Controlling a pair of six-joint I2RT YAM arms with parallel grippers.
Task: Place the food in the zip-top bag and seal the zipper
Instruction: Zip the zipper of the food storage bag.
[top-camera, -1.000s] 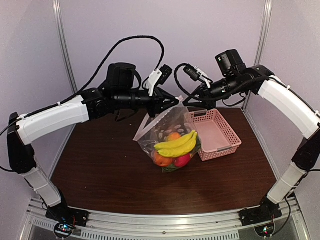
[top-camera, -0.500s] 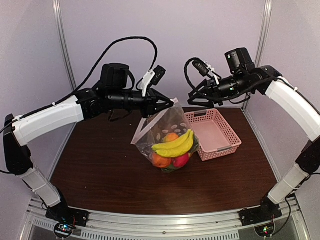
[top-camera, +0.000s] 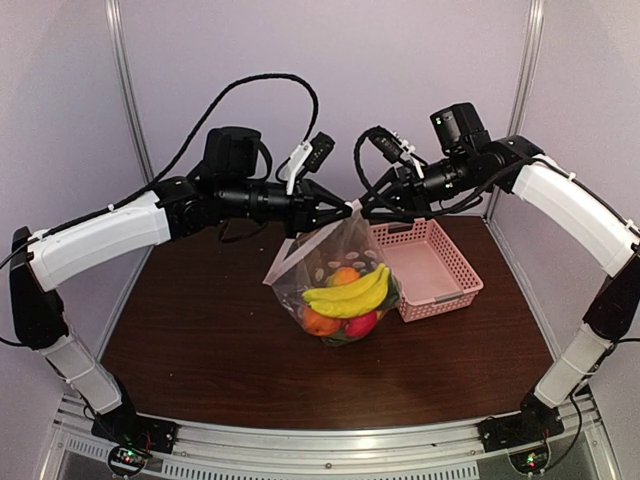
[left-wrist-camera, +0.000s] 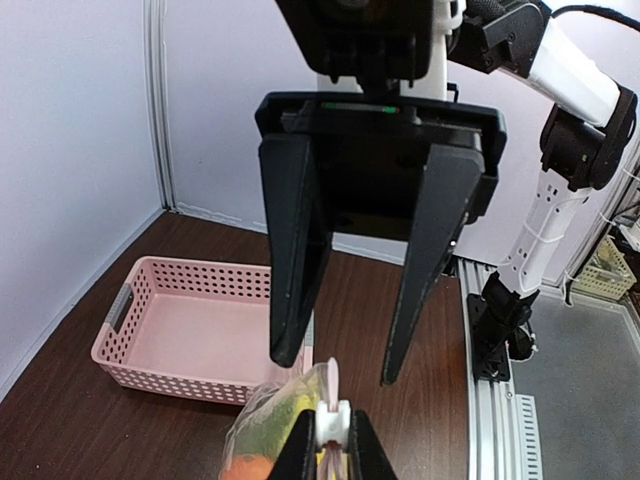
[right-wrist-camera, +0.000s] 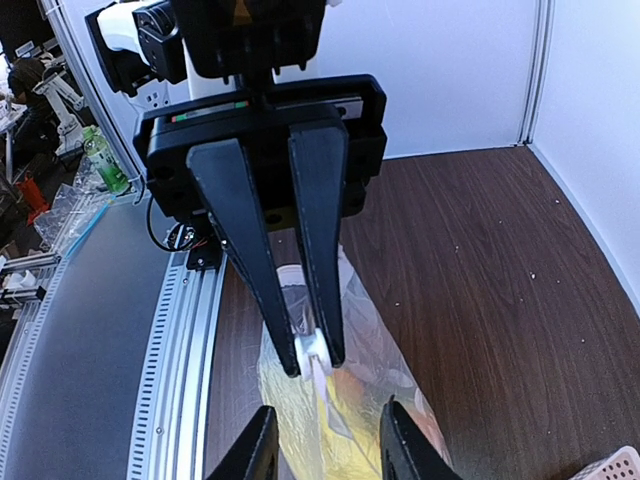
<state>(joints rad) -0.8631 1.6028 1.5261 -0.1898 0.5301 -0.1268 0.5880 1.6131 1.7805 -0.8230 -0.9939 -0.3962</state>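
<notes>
Because the left gripper (top-camera: 345, 207) pinches it at the very top, the zip-top bag (top-camera: 335, 250) stands up tall. Its fat bottom rests on the table (top-camera: 200, 345) just beside the pink basket (top-camera: 432, 262), on the basket's side nearer the left arm. The food is all inside the bag. A yellow banana bunch (top-camera: 350, 292) lies across the front, an orange (top-camera: 345, 273) sits above it, and another orange (top-camera: 320, 320) and a red-pink fruit (top-camera: 363, 321) sit below it. Something green peeks out at the bottom.

The left gripper's jaws are squeezed tight on the small white tab of the zipper (left-wrist-camera: 332, 418), up above the near corner of the basket. I cannot tell if the zipper is closed all the way along.

The right gripper (top-camera: 362, 210) faces the left one, just beside the bag's top and higher than the basket. Its jaws are spread apart and grasp nothing. The basket has no food in it.
</notes>
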